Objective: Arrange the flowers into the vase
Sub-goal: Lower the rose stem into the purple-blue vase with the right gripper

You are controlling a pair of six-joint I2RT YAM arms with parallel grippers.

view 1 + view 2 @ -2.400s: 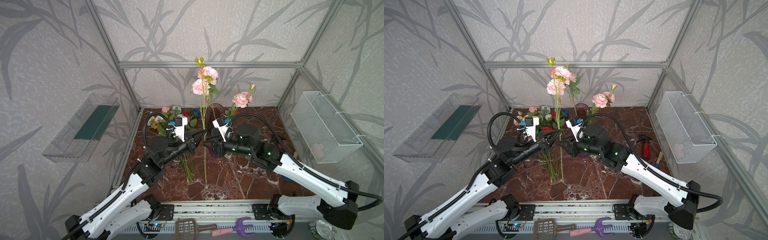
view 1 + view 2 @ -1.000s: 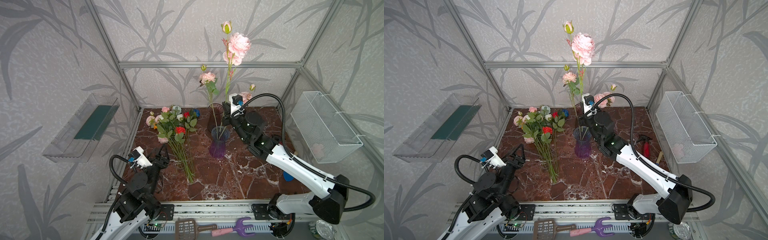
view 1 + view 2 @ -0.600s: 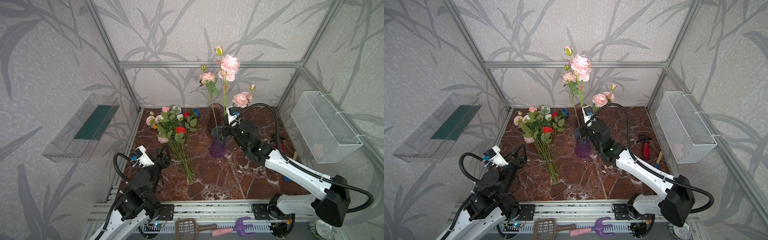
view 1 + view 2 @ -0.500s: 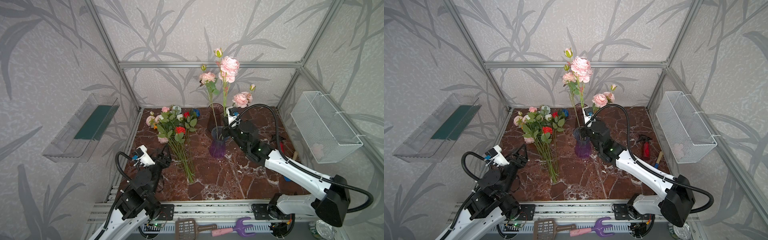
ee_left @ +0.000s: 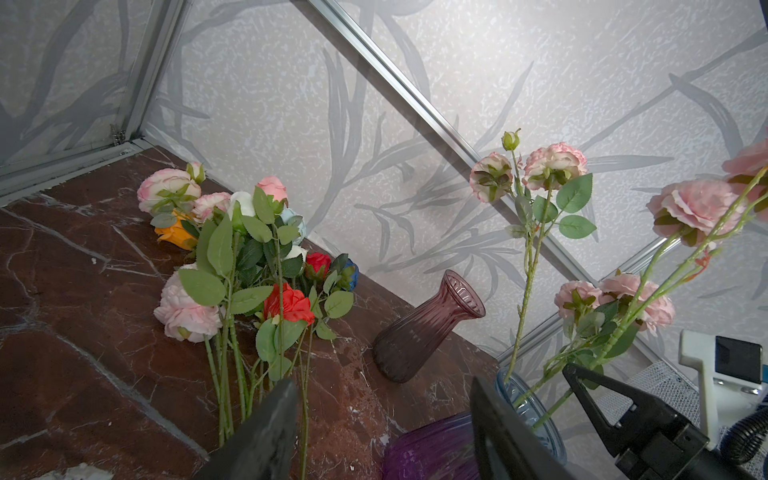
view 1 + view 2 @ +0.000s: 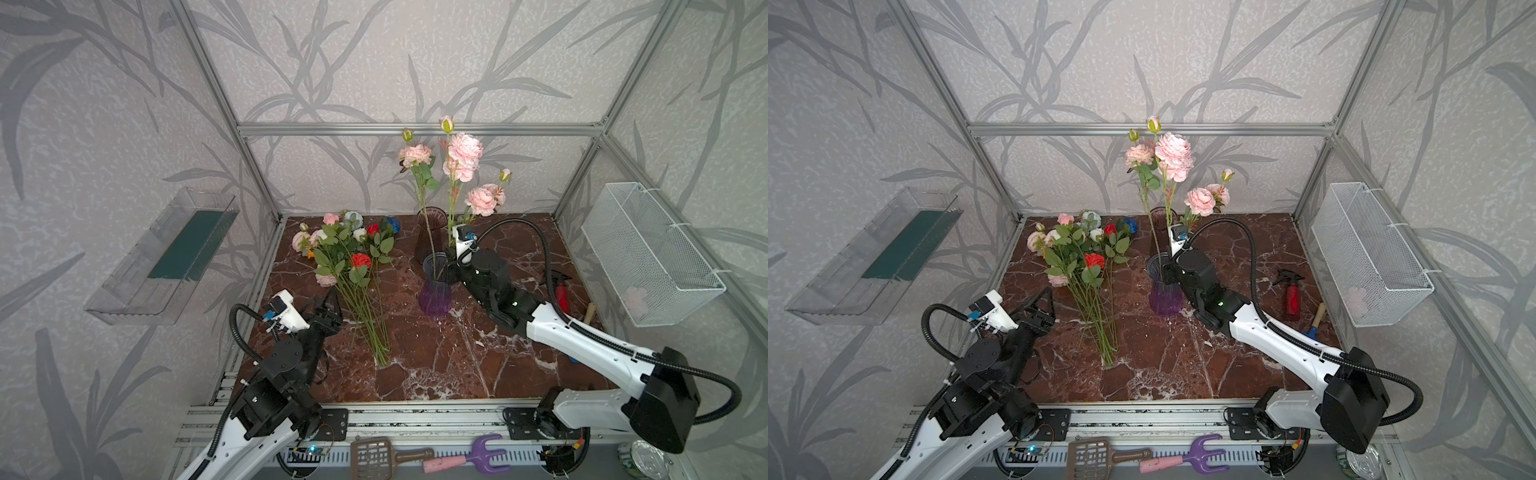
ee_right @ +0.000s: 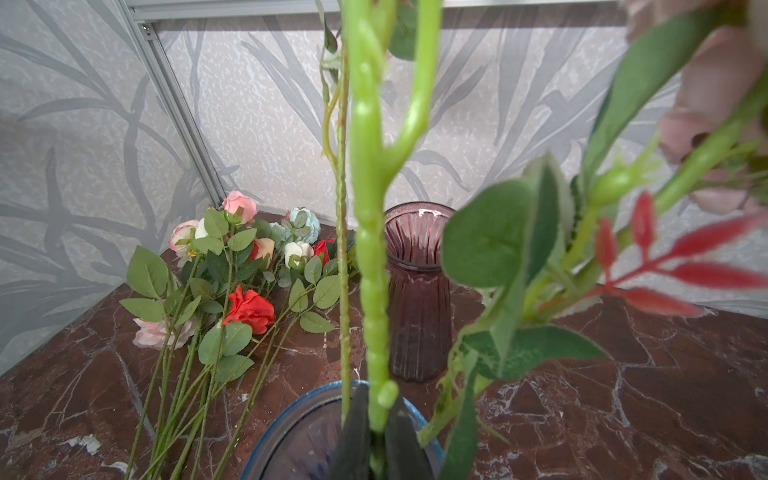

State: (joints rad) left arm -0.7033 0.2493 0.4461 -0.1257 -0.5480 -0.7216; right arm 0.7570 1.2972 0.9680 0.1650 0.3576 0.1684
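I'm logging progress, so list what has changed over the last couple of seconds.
The right gripper raised the pink peony stem, then lowered it into the purple vase, staying shut on it. The left gripper left the stem and drew back to the front left, open. The loose flower bunch and maroon vase stayed put.

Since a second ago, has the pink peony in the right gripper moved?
Yes, downward: the pink peony stood well above the back frame rail; now its bloom sits just below it, stem in the purple vase.
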